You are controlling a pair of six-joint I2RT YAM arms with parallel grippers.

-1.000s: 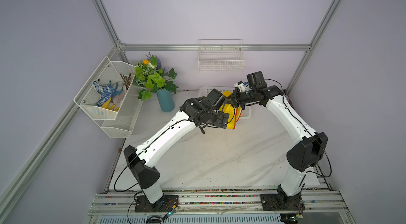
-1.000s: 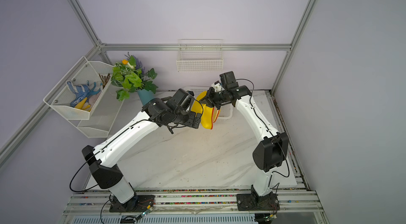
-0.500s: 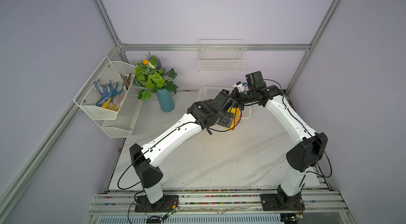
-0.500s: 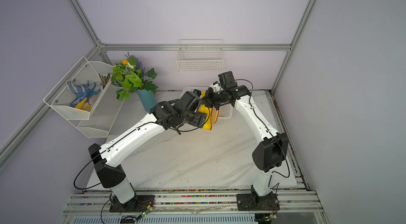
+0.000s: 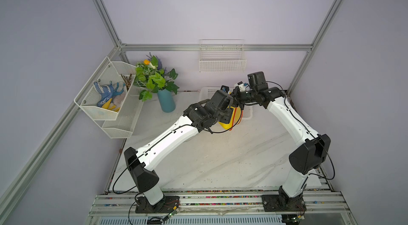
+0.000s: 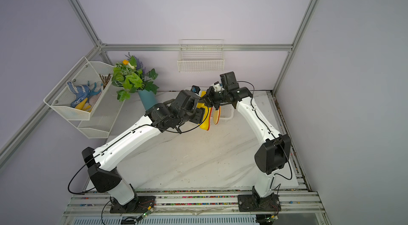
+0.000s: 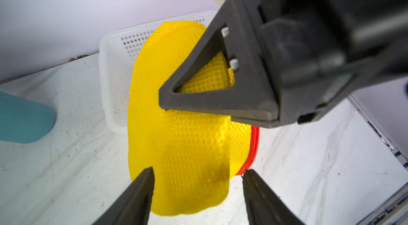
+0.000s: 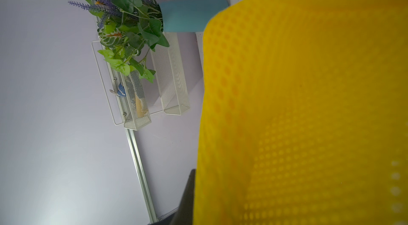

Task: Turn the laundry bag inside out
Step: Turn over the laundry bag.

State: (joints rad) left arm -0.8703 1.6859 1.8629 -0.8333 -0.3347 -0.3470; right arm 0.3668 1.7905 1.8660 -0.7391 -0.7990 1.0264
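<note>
The laundry bag (image 7: 187, 142), yellow mesh with red zipper trim (image 7: 254, 146), hangs above the table in front of a white basket. My right gripper (image 7: 167, 108) is shut on the bag's upper fabric and holds it up. In the right wrist view the bag (image 8: 309, 102) fills most of the picture and only one finger (image 8: 187, 199) shows. My left gripper (image 7: 197, 171) is open, with its fingers on either side of the bag's hanging lower flap. In both top views the bag (image 5: 235, 115) (image 6: 206, 120) shows between the two wrists.
The white perforated basket (image 5: 247, 113) (image 7: 110, 58) stands right behind the bag by the back wall. A teal vase with plants (image 5: 166, 101) is to the left. A mesh wall rack (image 5: 106, 100) and a wire wall basket (image 5: 222, 63) hang higher up.
My left arm has reached further right to the bag, and its jaws have narrowed around the lower flap. The right arm has held still with the bag.
</note>
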